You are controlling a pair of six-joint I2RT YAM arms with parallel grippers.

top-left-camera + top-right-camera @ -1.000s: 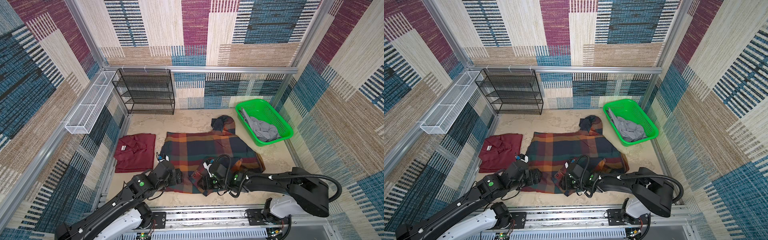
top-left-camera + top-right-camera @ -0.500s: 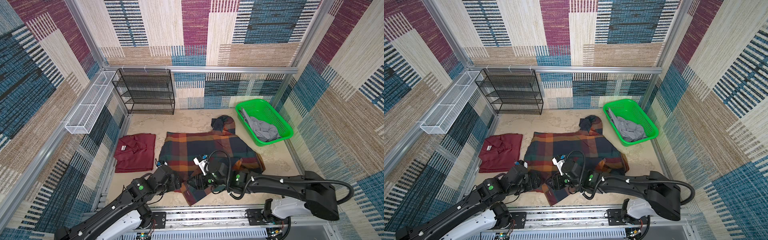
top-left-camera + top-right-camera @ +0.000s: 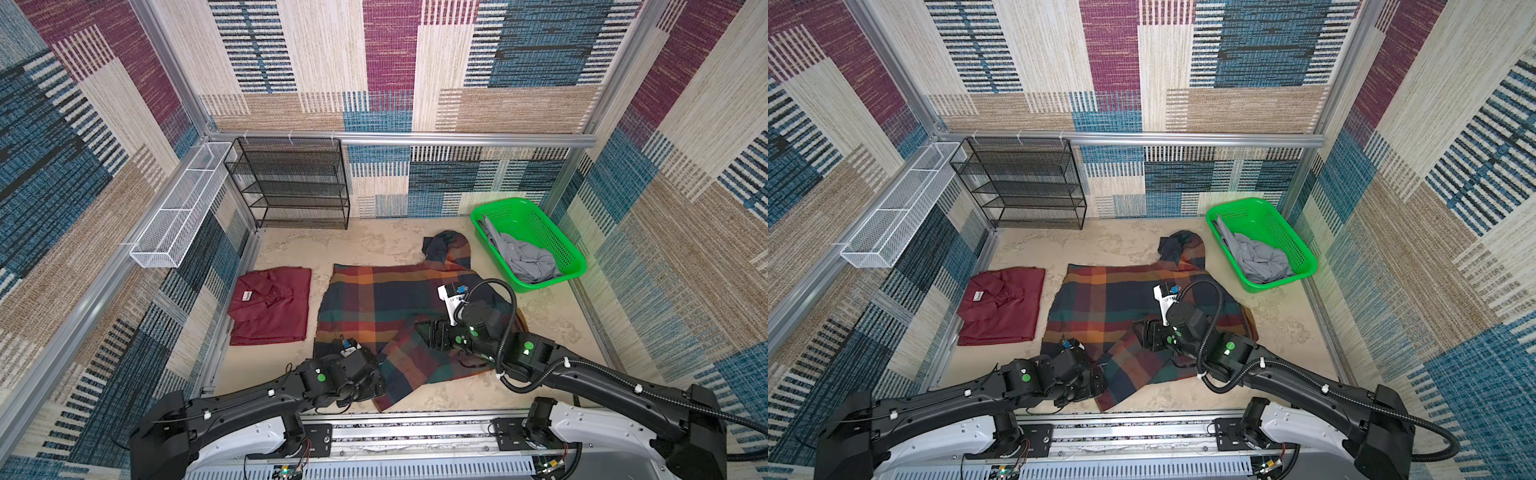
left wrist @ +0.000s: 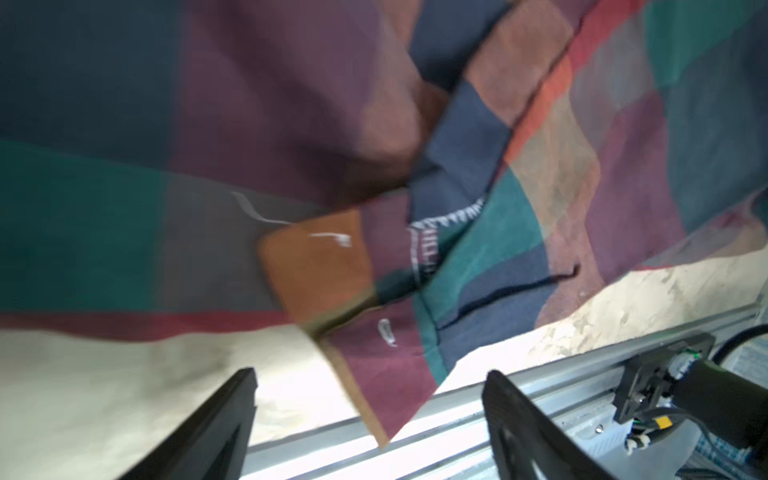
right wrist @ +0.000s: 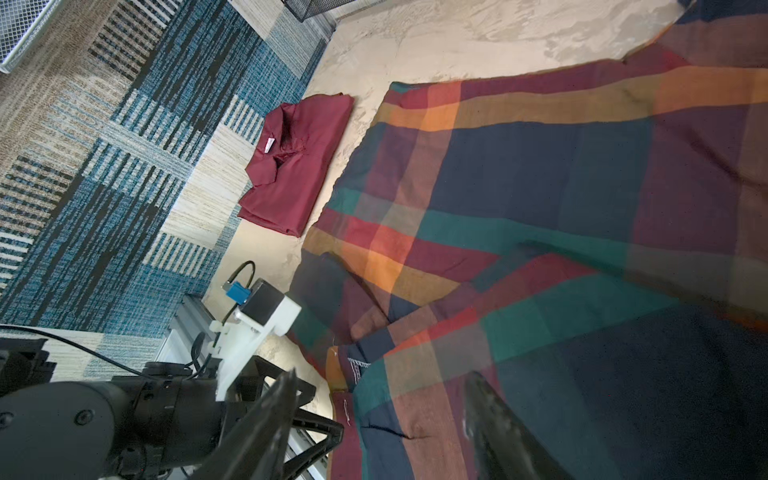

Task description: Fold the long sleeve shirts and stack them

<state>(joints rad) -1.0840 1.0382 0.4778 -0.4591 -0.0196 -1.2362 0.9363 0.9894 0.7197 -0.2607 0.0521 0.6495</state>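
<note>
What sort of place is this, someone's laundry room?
Likely a robot test booth: patterned panels on a metal frame, two robot arms on a rail, a plaid shirt beside a green basket.

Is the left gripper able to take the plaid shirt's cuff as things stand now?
Probably yes: the left gripper is open, and the cuff lies uncovered just ahead, between its fingers.

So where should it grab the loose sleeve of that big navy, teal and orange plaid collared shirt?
Probably the cuff, approached from the front rail: the sleeve lies flat at the plaid shirt's near edge, its cuff pointing at that rail, and the left gripper stands open there.
</note>
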